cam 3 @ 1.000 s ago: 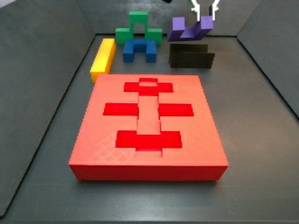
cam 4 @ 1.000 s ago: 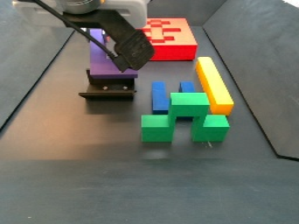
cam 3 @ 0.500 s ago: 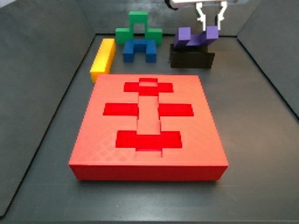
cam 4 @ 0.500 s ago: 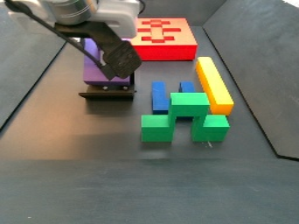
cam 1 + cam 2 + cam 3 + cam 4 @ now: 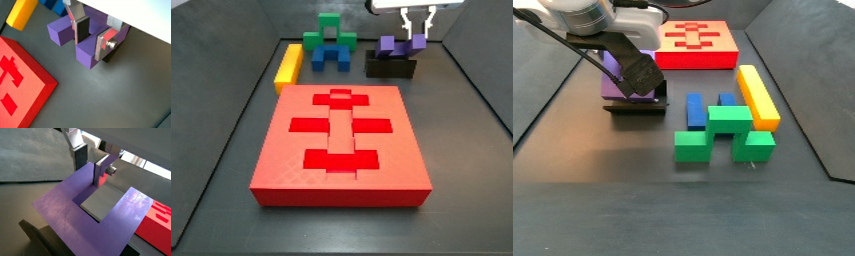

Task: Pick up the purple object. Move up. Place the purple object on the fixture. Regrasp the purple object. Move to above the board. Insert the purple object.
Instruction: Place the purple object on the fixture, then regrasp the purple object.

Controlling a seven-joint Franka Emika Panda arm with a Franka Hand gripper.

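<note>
Gripper [image 5: 93,35]: silver fingers [image 5: 105,44], dark pads

No readable text, labels, brands or numbers anywhere. The gripper [image 5: 92,36], over the purple object [image 5: 85,52] at the fixture [image 5: 390,67], carries no marking; the board [image 5: 339,145] shows only recessed shapes, no writing.

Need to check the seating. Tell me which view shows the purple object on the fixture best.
A wrist view: the purple object fills it, its U-shape plain, sitting on the dark fixture, the gripper at one prong. In both side views it is small, in one partly hidden by the arm.
</note>
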